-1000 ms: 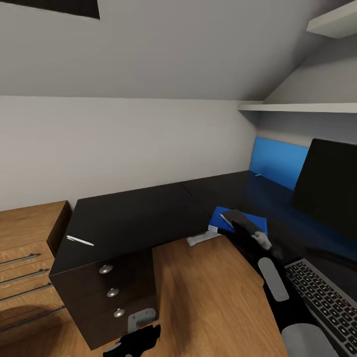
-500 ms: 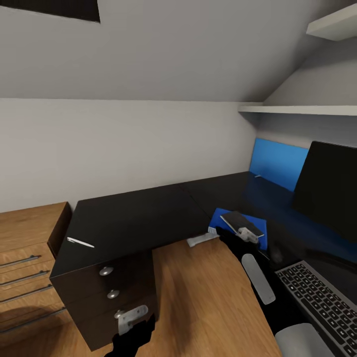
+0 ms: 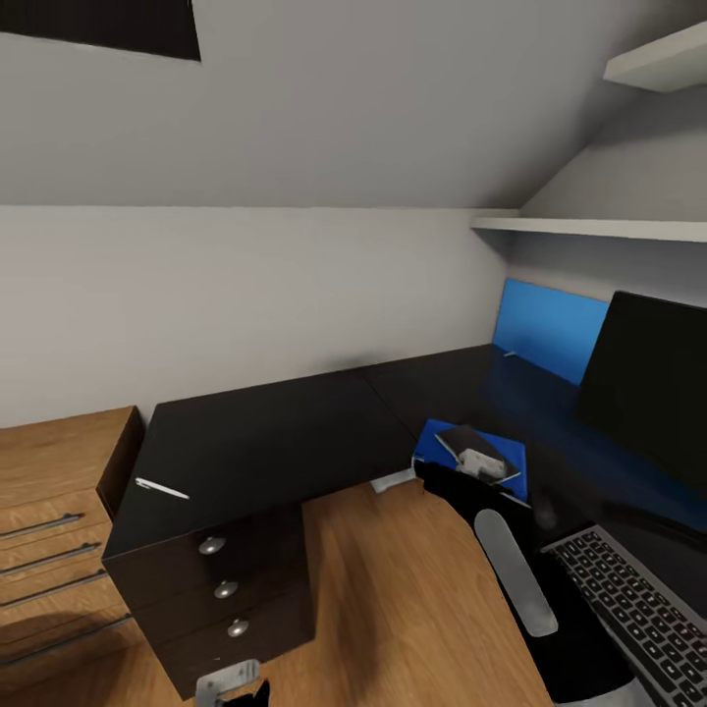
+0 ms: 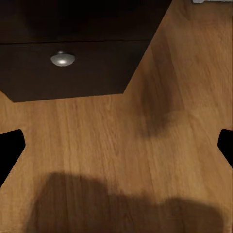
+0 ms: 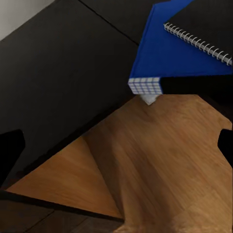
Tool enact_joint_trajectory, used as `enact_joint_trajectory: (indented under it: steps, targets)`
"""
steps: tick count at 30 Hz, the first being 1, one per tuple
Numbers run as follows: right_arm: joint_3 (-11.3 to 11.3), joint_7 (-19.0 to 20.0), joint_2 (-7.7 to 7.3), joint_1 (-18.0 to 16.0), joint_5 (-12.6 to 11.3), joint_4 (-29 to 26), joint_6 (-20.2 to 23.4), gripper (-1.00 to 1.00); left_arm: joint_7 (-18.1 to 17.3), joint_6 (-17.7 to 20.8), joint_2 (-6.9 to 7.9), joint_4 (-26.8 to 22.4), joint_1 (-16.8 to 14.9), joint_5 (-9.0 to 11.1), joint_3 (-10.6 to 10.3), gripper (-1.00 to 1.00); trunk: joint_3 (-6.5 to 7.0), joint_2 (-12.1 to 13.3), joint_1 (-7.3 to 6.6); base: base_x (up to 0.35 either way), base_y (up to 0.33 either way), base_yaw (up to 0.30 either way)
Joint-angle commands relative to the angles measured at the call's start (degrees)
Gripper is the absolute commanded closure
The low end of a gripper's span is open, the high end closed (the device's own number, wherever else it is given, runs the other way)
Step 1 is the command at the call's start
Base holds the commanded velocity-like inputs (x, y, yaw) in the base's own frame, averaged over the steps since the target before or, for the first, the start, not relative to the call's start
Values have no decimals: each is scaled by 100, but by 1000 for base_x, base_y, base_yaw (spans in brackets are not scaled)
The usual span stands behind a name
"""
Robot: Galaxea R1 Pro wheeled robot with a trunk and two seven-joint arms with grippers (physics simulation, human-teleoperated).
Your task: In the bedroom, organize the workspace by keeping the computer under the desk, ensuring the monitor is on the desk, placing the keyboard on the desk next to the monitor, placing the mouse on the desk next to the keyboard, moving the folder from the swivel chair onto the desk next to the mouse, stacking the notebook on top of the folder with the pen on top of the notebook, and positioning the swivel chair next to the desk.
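Note:
The blue folder [image 3: 438, 441] [image 5: 162, 53] lies on the black desk [image 3: 275, 442] near its inner corner. The black spiral notebook [image 3: 465, 438] [image 5: 204, 22] rests flat on the folder. My right gripper [image 5: 116, 148] is open and empty, hovering just off the folder's corner above the desk edge; its arm [image 3: 511, 565] runs back past the keyboard [image 3: 638, 609]. The monitor [image 3: 648, 383] stands at the right. A white pen [image 3: 160, 488] lies on the desk's left wing. My left gripper [image 4: 116, 145] is open, low over the wooden floor. The swivel chair and computer are out of view.
A dark drawer unit with round metal knobs [image 3: 225, 589] [image 4: 62, 59] sits under the desk's left wing. An oak drawer cabinet [image 3: 59, 491] stands further left. White wall shelves [image 3: 589, 228] hang above the blue back panel [image 3: 550, 329]. The sloped ceiling is close overhead.
The right gripper, which was holding the notebook tilted above the folder, set it down flat, let go and drew back. The left arm sank lower in the head view. The camera tilted slightly.

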Motion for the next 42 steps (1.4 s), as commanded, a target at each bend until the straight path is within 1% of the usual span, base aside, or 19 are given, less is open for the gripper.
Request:
enact_joint_trajectory:
  steps: [1,3,9,14,19,20,22,26,30,32,35,36,37,42]
  targets:
    - [18,-57,-9,121,-45,-60,6,-100,47,-19,54,108,13,51,-10,-100,15,39,-22,0,0,0]
    - [23,-56,-12,231,-36,-86,6,-100,38,-121,92,272,24,54,8,-100,51,119,-66,0,0,0]
    - [27,-55,-11,367,-34,-97,11,-100,11,-484,130,681,34,59,49,-100,158,360,-198,0,0,0]
    - [33,-61,-6,452,-41,-78,12,-100,3,-663,139,934,36,52,114,-100,248,560,-308,0,0,0]
    - [36,-61,-6,464,-42,-52,14,-100,4,-677,140,956,36,51,163,-100,338,761,-418,0,0,0]
    - [75,-67,1,469,-37,-35,6,-100,5,-678,136,1115,36,58,423,-100,356,801,-440,0,0,176]
    - [105,-77,3,469,-25,-32,0,-100,5,-687,132,1228,36,53,504,-100,392,881,-484,0,0,237]
    - [144,-80,7,469,-19,-32,2,-100,5,-691,131,1260,36,52,529,-100,461,1041,-572,0,0,262]
    - [282,-81,10,469,-15,-31,0,-100,12,-746,127,1266,36,45,521,-100,521,1202,-659,0,0,261]
    - [357,-81,8,469,-7,-31,-1,-100,15,-894,125,1272,36,43,512,-100,549,1282,-703,0,0,254]
    - [398,-81,6,469,-4,-31,-1,-100,8,-1081,123,1276,36,46,506,-100,590,1402,-769,0,0,250]
    - [421,-85,4,469,-2,-31,-2,-100,-2,-1224,123,1281,36,48,503,-100,585,1402,-769,0,0,246]
    - [431,-87,4,469,-1,-31,-2,-100,-6,-1279,123,1283,36,49,502,-100,580,1402,-769,0,0,243]
    - [447,-88,5,469,0,-31,-2,-100,-12,-1362,127,1286,36,51,508,-100,554,1402,-769,0,0,236]
